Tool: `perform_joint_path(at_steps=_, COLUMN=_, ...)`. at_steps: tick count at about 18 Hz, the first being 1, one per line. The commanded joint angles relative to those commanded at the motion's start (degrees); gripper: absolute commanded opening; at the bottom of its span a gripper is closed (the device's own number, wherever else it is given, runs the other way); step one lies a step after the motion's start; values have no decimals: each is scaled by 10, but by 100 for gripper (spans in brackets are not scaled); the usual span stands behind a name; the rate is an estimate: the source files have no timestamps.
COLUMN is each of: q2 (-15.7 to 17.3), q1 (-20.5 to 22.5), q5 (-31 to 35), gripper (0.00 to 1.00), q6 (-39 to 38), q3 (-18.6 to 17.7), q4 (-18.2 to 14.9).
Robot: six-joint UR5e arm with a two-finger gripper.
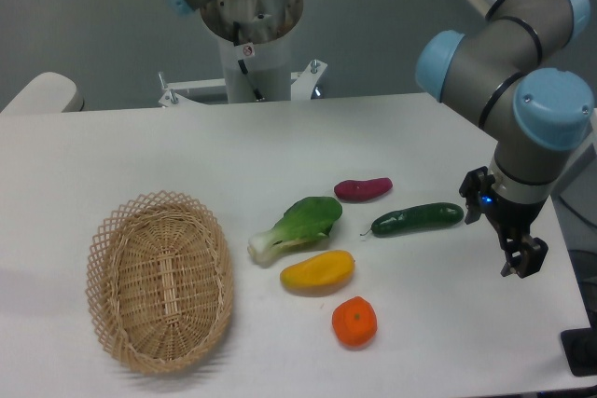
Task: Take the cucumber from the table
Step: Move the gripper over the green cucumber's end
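Cucumber (417, 218) lies on white desk (187, 146), right of bok choy (297, 227). Hand (522, 261) hangs just right of it, empty; finger spread unclear.

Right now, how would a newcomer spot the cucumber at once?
On the white table, look right of the wicker basket to the produce cluster. The cucumber lies at its right end, nearest the gripper: slim, glossy, dark green, unlike the leafy bok choy.

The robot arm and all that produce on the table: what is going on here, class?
One robot arm's gripper hangs near the right edge of the white table, holding nothing. The cucumber lies untouched to its left, beside a red-purple vegetable, bok choy, yellow fruit and orange. A wicker basket sits left.
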Motion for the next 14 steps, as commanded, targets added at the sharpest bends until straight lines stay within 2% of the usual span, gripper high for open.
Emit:
perform_joint_path(at_steps=6, q2=0, q1=-1, q5=0, gripper=99, q6=0, q3=-11, q4=8)
perform_joint_path(at_steps=10, q2=2, q1=0, q5=6, gripper=99, q6=19, q3=-35, q4=11)
perform_joint_path(at_steps=14, q2=2, q1=-1, q5=41, gripper=99, q6=30, q3=-59, q4=14)
